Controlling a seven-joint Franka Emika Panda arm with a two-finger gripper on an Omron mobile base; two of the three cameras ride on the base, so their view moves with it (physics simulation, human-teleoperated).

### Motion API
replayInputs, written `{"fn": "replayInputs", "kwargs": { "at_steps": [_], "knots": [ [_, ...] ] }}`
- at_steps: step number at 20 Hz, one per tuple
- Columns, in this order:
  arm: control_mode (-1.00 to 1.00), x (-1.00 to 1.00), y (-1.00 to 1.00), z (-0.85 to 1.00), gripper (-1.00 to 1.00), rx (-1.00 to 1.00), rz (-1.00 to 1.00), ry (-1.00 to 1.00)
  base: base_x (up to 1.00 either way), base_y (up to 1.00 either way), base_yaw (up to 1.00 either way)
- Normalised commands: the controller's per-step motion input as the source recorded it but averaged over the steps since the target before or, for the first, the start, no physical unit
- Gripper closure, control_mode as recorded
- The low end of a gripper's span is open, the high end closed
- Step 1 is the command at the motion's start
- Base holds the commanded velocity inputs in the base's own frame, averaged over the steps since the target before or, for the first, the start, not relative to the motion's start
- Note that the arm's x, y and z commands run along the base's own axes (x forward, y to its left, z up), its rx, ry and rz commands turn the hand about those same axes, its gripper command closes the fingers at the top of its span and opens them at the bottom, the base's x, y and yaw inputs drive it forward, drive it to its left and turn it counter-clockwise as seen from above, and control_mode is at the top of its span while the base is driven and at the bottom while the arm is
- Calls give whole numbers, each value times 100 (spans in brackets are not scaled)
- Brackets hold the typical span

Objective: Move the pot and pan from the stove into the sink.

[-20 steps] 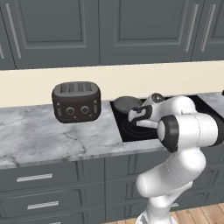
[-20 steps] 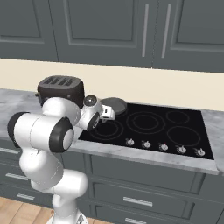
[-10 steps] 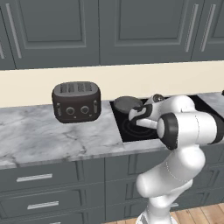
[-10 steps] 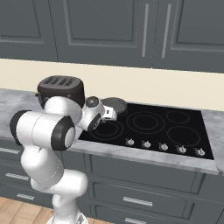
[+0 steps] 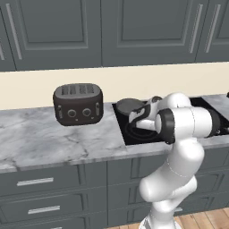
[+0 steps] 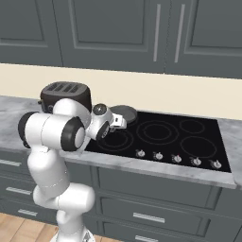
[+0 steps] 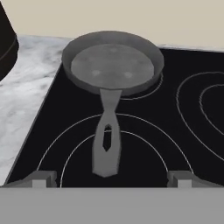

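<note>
My gripper [image 7: 111,178] is spread wide and holds nothing, its two fingertips [image 7: 40,178] standing far apart low over the stove [image 7: 183,144]. Just ahead of it, between the fingertips and a little beyond them, lies the end of the pan's handle, not touching either tip. The handle has a slot in it and runs straight away from me to the pan [image 7: 113,63], which sits flat on the black glass at the stove's far corner, its bowl bare. Thin burner rings curve under the handle and off to my right. To my left the glass ends at the grey marble tabletop [image 7: 30,83], and further that way stands the dark toaster [image 5: 78,103]. From the right base view, the gripper [image 6: 119,122] hovers just short of the pan [image 6: 124,114], with the row of silver knobs [image 6: 176,159] along the stove's front edge, well to my right.
</note>
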Motion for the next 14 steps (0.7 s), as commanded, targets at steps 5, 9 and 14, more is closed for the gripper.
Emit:
{"fn": "replayInputs", "kwargs": {
  "at_steps": [5,9,14],
  "knots": [
    [-100,22,0,-18,-100,-1,0,-1,0,0,0],
    [-100,6,0,-12,-100,0,0,-3,0,0,0],
    [-100,0,0,0,-100,0,0,0,0,0,0]
  ]
}}
